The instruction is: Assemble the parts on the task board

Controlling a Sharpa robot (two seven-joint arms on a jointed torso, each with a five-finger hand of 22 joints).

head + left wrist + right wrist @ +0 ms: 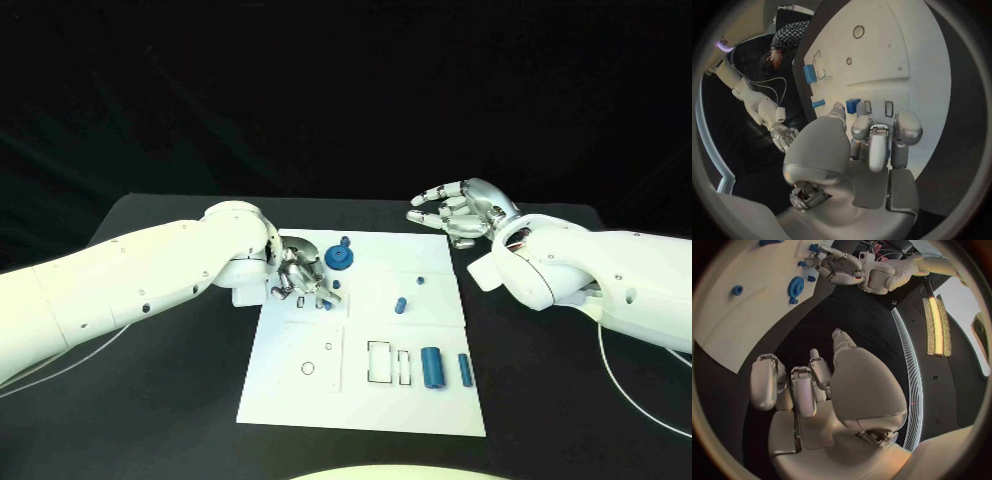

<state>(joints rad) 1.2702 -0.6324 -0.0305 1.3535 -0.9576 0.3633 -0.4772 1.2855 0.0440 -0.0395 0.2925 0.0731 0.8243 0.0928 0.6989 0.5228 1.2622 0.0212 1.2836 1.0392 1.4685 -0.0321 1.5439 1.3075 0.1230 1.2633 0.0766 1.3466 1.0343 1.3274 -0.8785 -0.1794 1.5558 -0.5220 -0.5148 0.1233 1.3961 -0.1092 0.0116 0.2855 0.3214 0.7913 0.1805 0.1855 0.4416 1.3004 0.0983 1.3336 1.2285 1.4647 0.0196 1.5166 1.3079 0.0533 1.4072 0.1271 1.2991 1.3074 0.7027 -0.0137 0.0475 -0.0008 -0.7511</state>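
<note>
The white task board [361, 390] lies mid-table. My left hand [299, 272] hangs over its far left part; it is part open and empty, above a small blue block [853, 105] beside two narrow slots [889, 108]. A blue gear [342, 258] stands just right of that hand. Two small blue pieces [401, 305] sit mid-board. Near the right edge lie two blue cylinders [431, 366] beside a rectangular slot [378, 362]. My right hand [462, 210] is raised beyond the board's far right corner, fingers loosely bent and apart, holding nothing. The right wrist view shows the gear [795, 286] and left hand [839, 265].
Black table [173, 400] surrounds the board on all sides. A round hole [307, 368] marks the board's near left area. White cables trail along both arms at the table's sides.
</note>
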